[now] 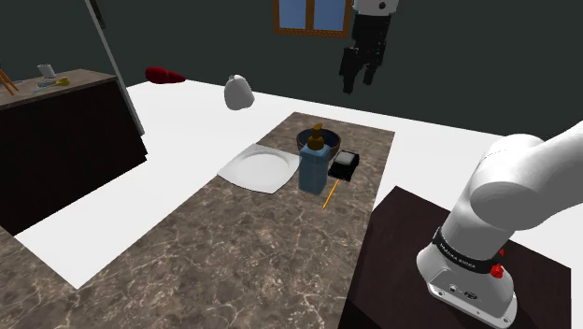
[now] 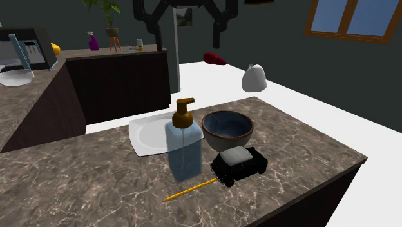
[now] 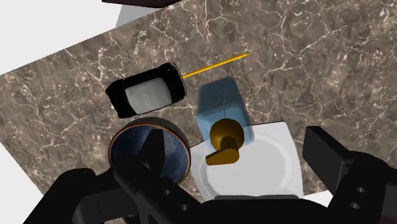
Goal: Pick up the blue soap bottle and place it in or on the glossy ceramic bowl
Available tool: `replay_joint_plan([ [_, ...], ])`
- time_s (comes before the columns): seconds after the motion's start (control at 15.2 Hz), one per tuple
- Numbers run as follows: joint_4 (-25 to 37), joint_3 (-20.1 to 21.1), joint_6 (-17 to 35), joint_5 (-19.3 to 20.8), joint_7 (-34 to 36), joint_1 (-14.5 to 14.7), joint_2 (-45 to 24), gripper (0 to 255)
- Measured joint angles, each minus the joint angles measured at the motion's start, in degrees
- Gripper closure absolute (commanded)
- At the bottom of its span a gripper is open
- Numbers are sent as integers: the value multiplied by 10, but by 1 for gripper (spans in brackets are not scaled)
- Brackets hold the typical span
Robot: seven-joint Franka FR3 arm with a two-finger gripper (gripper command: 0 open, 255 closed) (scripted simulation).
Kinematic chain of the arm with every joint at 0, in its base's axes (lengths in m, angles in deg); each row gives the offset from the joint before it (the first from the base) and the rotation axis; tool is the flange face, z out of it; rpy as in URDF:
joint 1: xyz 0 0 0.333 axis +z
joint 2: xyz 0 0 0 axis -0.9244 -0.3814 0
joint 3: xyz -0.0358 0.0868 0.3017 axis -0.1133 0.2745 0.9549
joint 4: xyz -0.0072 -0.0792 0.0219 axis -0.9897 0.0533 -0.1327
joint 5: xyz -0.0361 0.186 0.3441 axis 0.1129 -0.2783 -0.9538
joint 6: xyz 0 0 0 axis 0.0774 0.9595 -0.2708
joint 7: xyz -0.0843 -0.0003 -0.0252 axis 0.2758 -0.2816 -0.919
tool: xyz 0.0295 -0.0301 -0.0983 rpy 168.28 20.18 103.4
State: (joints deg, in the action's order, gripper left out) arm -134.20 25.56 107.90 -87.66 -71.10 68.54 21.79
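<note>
The pincer (image 1: 360,78) hangs open, high over the bench (image 1: 234,252), gripping nothing. From its own camera the two black fingers (image 3: 327,159) stand wide apart. The brown pump head of the blue soap bottle (image 3: 219,108) shows in the gap between them, well short of either one. So the bottle lies almost straight below the pincer, and I'd judge the coming move to be mostly a plain drop.

The bottle stands upright with its long axis vertical, just beside the dark blue bowl (image 3: 124,137). A grip would have to come down over the pump or close on the flat sides of the body below it.

Also beside the bowl are a white square plate (image 3: 273,172), which sits behind the bottle too, and a black toy car with a pale roof (image 3: 146,95). A yellow pencil (image 3: 216,63) lies on the far side of the bottle from the bowl.

The shoulder view gives what the wrist view cannot, namely how much air separates the pincer from the bottle (image 1: 314,166). It also puts the bottle in front of the bowl (image 1: 333,140), hiding part of the rim.

The second exterior view sets the bottle (image 2: 183,151) and bowl (image 2: 227,118) side by side. They sit very close, but I cannot tell whether they touch. If they do, the lift may nudge the bowl.
</note>
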Motion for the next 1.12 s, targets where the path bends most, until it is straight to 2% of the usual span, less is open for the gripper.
replay_joint_plan([
  [0.4, -6, -4, 97, -1, -11, 5, -106, 0],
  [0.79, 21, -10, 179, -4, -27, 8, -229, 0],
  [1.12, 8, -10, 215, -5, -29, 9, -255, 0],
])
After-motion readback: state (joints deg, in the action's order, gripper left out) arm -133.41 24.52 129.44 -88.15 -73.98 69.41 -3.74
